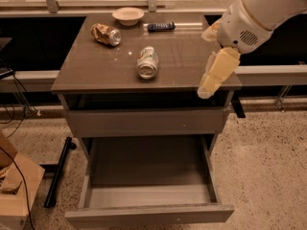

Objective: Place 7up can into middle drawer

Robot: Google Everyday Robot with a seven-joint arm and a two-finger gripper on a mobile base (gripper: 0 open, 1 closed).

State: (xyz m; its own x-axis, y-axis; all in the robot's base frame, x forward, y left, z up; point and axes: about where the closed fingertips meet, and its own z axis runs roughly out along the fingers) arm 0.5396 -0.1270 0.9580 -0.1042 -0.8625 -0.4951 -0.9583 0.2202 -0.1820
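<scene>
The 7up can lies on its side near the middle of the brown tabletop, one silver end facing the camera. The middle drawer is pulled far out below, low in the cabinet, and its grey tray holds nothing. My gripper hangs from the white arm at the table's right front edge, pointing down and to the left. It is to the right of the can, apart from it, and holds nothing that shows.
A crushed gold-brown can lies at the back left of the tabletop. A pale bowl and a dark flat object lie at the back. A taller-fronted grey drawer sits just under the top. A cardboard box stands on the floor at the left.
</scene>
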